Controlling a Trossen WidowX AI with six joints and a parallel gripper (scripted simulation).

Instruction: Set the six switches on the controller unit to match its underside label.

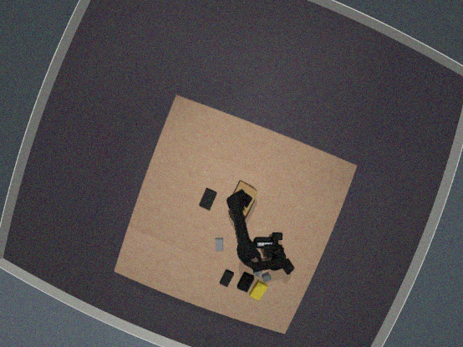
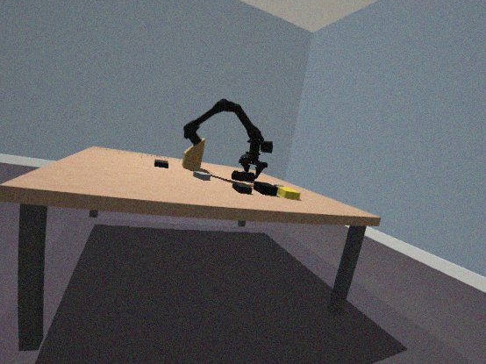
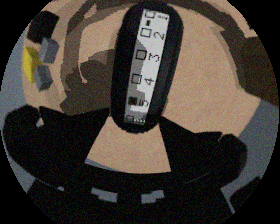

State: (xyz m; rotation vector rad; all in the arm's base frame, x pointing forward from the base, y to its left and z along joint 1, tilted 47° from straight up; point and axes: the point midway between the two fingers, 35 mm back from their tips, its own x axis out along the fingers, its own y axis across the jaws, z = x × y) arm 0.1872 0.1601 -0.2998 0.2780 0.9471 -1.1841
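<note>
The dark controller unit (image 1: 260, 239) (image 2: 239, 175) (image 3: 173, 47) has its underside turned up towards the wrist camera, and its switches are hidden. Its white label (image 1: 265, 244) (image 3: 155, 45) shows squares 1, 2, 3 and 4 empty and square 5 filled. Square 6, near the fingers, looks empty. A small dark mark sits between squares 1 and 2. A shadow crosses part of the label. My gripper (image 2: 253, 173) (image 3: 134, 114) is open, its fingertips on either side of the unit's number 6 end. Whether they touch it is unclear.
A yellow block (image 1: 259, 290) (image 2: 289, 193), a black module (image 1: 246, 282) (image 2: 265, 189) and a smaller black one (image 1: 226, 278) (image 2: 242, 188) lie nearby with small grey parts (image 3: 48, 50). A grey block (image 1: 219, 244), another dark module (image 1: 208, 199) and a tan wedge (image 2: 194, 156) are farther off.
</note>
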